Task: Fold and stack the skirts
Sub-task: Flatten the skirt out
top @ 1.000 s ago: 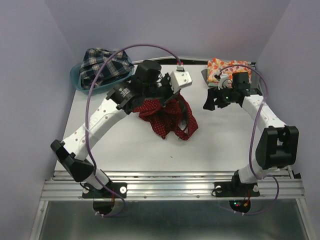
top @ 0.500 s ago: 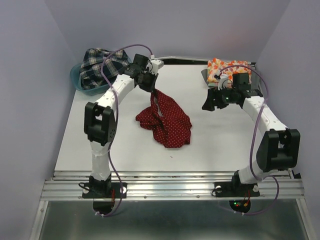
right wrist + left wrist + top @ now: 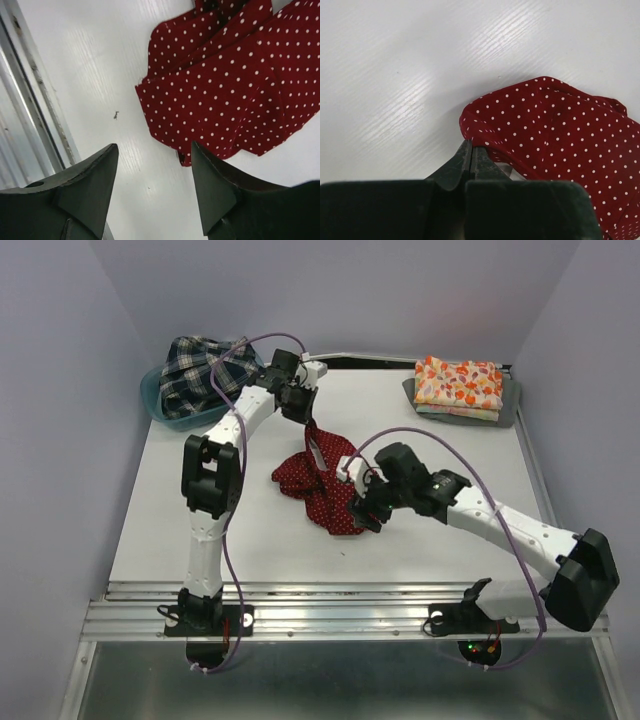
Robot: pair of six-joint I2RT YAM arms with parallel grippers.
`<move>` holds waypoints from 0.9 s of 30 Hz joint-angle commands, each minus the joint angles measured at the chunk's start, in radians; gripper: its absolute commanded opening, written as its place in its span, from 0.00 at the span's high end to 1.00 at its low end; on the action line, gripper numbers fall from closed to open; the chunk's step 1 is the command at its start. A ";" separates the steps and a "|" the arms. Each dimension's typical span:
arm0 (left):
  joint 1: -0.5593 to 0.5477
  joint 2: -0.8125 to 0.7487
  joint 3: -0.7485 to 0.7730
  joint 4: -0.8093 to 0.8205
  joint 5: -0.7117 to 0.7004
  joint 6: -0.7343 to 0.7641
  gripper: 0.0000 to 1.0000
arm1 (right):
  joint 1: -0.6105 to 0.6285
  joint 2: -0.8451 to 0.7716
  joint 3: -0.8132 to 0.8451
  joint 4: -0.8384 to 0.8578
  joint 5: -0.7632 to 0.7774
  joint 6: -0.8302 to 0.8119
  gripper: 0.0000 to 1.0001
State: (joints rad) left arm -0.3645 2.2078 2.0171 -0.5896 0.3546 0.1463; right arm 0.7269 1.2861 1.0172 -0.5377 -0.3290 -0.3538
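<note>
The dark red skirt with white dots (image 3: 335, 488) lies crumpled mid-table. A strip of it rises to my left gripper (image 3: 301, 416), which is shut on its far edge. The left wrist view shows the jaws pressed together (image 3: 471, 146) at the skirt's hem (image 3: 560, 130). My right gripper (image 3: 366, 506) is open and empty, hovering over the skirt's near right corner. Its fingers (image 3: 95, 175) straddle bare table just off the hem (image 3: 225, 95). The plaid skirt (image 3: 197, 372) is heaped in the teal bin (image 3: 158, 406). The floral skirt (image 3: 458, 380) lies folded at the back right.
The floral skirt rests on a grey tray (image 3: 509, 403) by the right wall. The metal rail (image 3: 340, 602) runs along the table's near edge and shows in the right wrist view (image 3: 30, 100). The left arm's cable loops over the back left.
My right arm swung from beside the floral skirt to the red skirt's near right corner. My left gripper lowered the red skirt's edge, then held still.
</note>
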 commanded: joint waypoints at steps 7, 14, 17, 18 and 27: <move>0.022 0.018 0.025 -0.015 0.058 0.015 1.00 | 0.282 0.153 -0.141 0.300 0.438 -0.232 0.24; 0.022 0.006 0.003 -0.015 0.053 0.038 1.00 | 0.282 0.220 -0.074 0.387 0.527 -0.067 0.23; 0.022 -0.020 -0.027 0.002 0.058 0.038 1.00 | 0.244 0.196 -0.029 0.386 0.550 0.057 0.24; 0.022 -0.031 -0.037 0.004 0.058 0.036 1.00 | 0.221 0.171 -0.011 0.377 0.526 0.087 0.26; 0.022 -0.045 -0.031 0.011 0.049 0.044 1.00 | 0.034 0.261 0.116 0.255 0.263 0.280 0.34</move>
State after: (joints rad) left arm -0.3447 2.2509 1.9739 -0.5896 0.3923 0.1753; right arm 0.7689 1.4971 1.0767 -0.2550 0.0582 -0.1829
